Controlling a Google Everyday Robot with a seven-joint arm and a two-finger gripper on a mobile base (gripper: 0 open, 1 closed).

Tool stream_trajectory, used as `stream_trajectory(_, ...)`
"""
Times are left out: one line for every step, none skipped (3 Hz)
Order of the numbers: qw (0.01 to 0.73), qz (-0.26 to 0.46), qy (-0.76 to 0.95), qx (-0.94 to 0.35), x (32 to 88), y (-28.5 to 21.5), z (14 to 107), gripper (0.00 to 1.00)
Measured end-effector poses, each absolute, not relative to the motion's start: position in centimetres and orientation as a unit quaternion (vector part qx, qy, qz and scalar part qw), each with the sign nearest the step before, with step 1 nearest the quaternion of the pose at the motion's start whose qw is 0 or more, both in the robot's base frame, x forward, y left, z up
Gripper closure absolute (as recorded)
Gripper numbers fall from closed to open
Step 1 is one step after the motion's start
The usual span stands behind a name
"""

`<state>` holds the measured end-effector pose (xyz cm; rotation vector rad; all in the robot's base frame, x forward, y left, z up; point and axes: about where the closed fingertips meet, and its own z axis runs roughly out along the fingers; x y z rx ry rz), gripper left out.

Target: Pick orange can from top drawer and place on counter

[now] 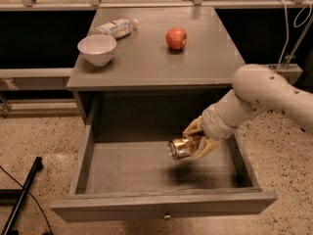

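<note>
The orange can (180,147) is a shiny copper can lying on its side in my gripper (197,140), held in the air above the floor of the open top drawer (161,207), towards its right side. The gripper's tan fingers are shut around the can's right end. My white arm (264,98) reaches in from the right. The grey counter (146,58) lies above and behind the drawer.
On the counter stand a white bowl (97,49) at the left, a clear plastic bottle (116,27) lying at the back left, and a red apple (176,37) in the middle. A black pole (22,199) lies on the speckled floor at the left. Cables (292,28) hang at the right.
</note>
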<state>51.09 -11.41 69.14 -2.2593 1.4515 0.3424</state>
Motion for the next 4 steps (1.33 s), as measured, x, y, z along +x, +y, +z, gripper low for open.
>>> stream_trajectory(0.242,0.107,0.557,-0.787,55.8,-12.6,74.3,1.0)
stream_trajectory(0.245,0.091,0.597,-0.759,60.4,-14.4,78.4,1.0)
stream_trajectory(0.239,0.071,0.626,-0.739,63.8,-16.4,82.6,1.0)
stream_trajectory(0.238,0.054,0.638,-0.731,65.4,-17.9,86.6,1.0)
